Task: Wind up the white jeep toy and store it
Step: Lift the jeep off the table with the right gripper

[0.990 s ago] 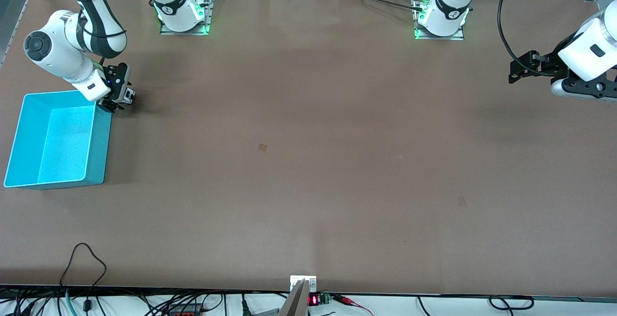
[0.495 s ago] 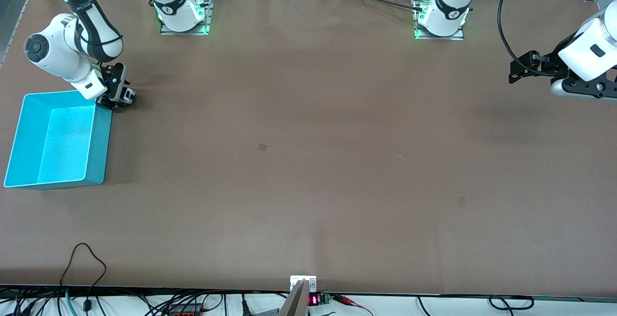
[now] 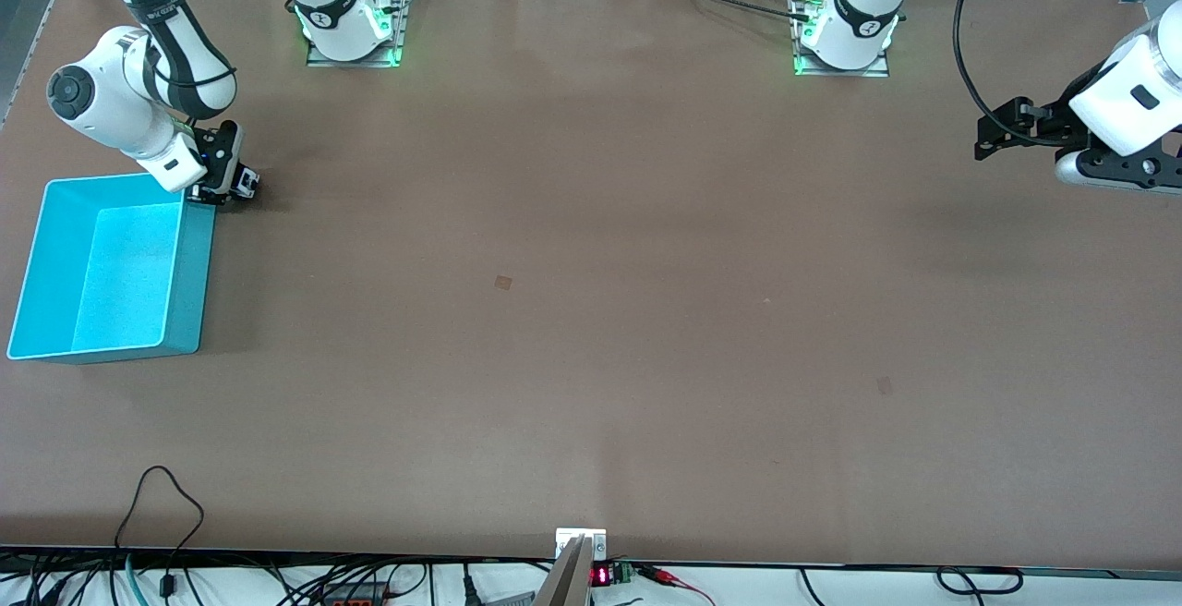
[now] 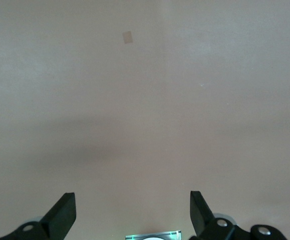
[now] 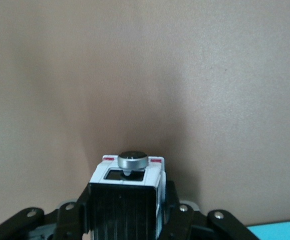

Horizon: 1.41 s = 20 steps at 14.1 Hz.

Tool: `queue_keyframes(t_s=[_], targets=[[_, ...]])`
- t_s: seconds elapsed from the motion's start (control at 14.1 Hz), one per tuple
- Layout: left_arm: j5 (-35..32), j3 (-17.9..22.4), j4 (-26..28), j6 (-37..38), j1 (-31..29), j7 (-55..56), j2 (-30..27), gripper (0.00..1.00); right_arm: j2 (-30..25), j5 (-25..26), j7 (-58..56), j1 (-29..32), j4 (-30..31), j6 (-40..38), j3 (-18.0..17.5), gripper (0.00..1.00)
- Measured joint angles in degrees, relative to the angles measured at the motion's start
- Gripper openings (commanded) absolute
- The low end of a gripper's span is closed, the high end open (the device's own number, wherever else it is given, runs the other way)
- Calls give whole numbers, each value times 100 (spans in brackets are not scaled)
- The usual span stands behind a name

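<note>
**Jeep gripped beside the bin, ready to be stored**

Brown tabletop fills the front view, bare across its middle. At the right arm's end of the table sits the teal bin, open and with nothing in it that we can see. Just beside the bin's corner that lies farthest from the front camera, the right gripper is down low at the table, its jaws clamped on the white jeep toy. In the right wrist view we see the toy's black roof between the fingers, with a round silver knob at its end and a strip of teal at the corner of that view.

We judge that the jaws have only just closed on the jeep, and storing is not yet done. The next move calls for lifting the jeep clear of the bin's wall, carrying it over the open bin, and only then parting the jaws, so the toy lands inside.

At the left arm's end of the table the left gripper waits in the air over bare table, its jaws apart and holding nothing.

Against the frame a second ago, the right gripper has settled lower and closed on the jeep; over the last half second it barely shifts. The left arm has not moved.
</note>
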<state>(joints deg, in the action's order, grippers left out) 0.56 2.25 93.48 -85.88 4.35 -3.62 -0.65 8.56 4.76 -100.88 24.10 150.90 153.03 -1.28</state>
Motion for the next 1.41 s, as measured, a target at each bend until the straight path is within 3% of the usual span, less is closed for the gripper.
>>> queue_keyframes(t_s=[0.35, 0.64, 0.92, 1.41], targets=[[0, 1, 0, 0, 0, 0, 0, 100, -15, -13, 730, -315, -45, -165, -94, 0], [0, 1, 0, 5, 0, 0, 0, 100, -203, -13, 1969, -710, -230, -851, -101, 0], [0, 2, 0, 59, 0, 0, 0, 100, -343, -107, 3156, -1040, -810, -1493, -104, 0], [-3, 2, 0, 68, 0, 0, 0, 100, -342, -130, 5355, -1176, -1706, -1635, -101, 0]])
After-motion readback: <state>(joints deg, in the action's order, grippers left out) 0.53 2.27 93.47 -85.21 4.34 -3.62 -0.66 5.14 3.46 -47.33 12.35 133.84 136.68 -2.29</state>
